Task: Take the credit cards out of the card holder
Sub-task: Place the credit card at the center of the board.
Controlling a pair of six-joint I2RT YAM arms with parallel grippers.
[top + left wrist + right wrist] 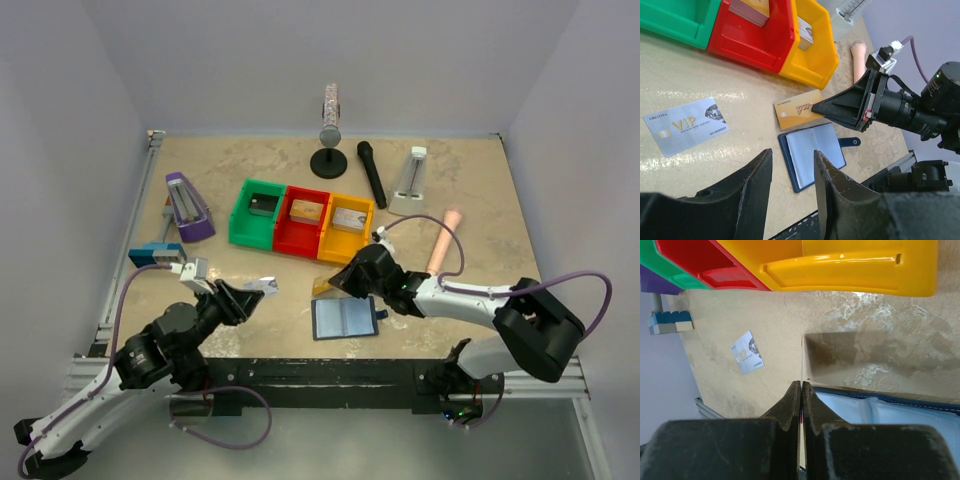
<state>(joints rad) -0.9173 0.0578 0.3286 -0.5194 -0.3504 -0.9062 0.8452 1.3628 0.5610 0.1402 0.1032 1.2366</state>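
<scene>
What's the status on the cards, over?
Right end effector shut on gold card beside open card holder. Left end effector open, empty. Silver card on table. Nothing in the way.

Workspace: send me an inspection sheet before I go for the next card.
Surface: beige marbled table, no spills seen.
Job's things: wallet open flat; silver card lying on the table; gold card outside the wallet, pinched; black card not seen.
Clutter: bins with small boxes inside, metronome, mic.
Claws: left claw open, empty; right claw shut on gold card.
Cables: purple cables loop off both arms, none lying on the cards.
Surroundings: plain grey walls; nothing else seen.
</scene>
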